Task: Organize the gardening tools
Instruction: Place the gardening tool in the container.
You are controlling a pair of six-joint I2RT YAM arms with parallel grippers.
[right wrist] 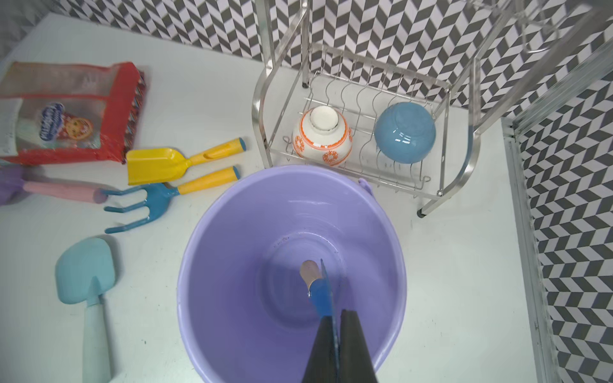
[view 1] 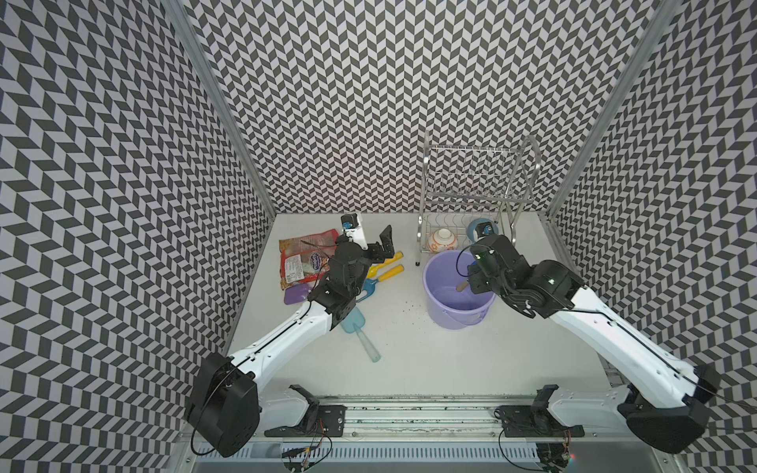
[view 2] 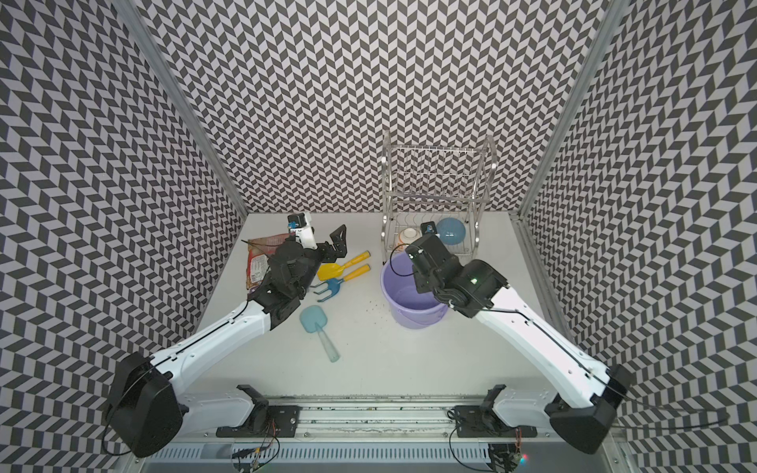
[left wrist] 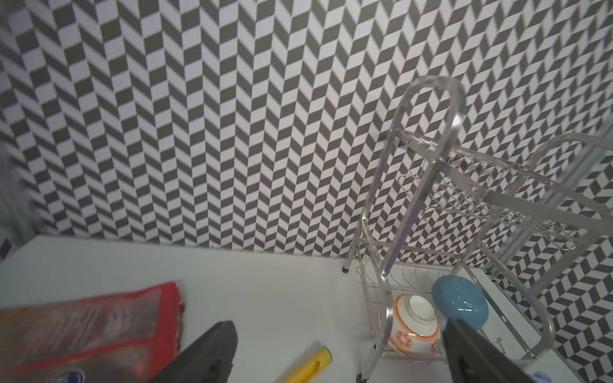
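Right wrist view gives us the clearest read: the right end effector (right wrist: pixel 336 315) is pinched narrow on the blade of the dark blue trowel (right wrist: pixel 320 293), which hangs with its wooden handle pointing down inside the lavender bucket (right wrist: pixel 238 248); we cannot tell whether the handle tip touches the bucket floor. We judge the step in hand to be dropping this first tool into the bucket; the next move calls for parting the jaws so the trowel falls clear, then lifting straight up past the rim without tipping the bucket. Four tools lie on the table (right wrist: pixel 447 265) beside the bucket: the yellow scoop (right wrist: pixel 156 165) and the blue fork (right wrist: pixel 149 202) side by side, the light blue spade (right wrist: pixel 86 268) nearer the robot, and the purple scoop (right wrist: pixel 10 185) just beside the red snack bag (right wrist: pixel 73 109). In a top view the left end effector (view 1: pixel 386 245) stands wide and holds nothing, poised over the handle end of the yellow scoop; we expect it must descend and close there.
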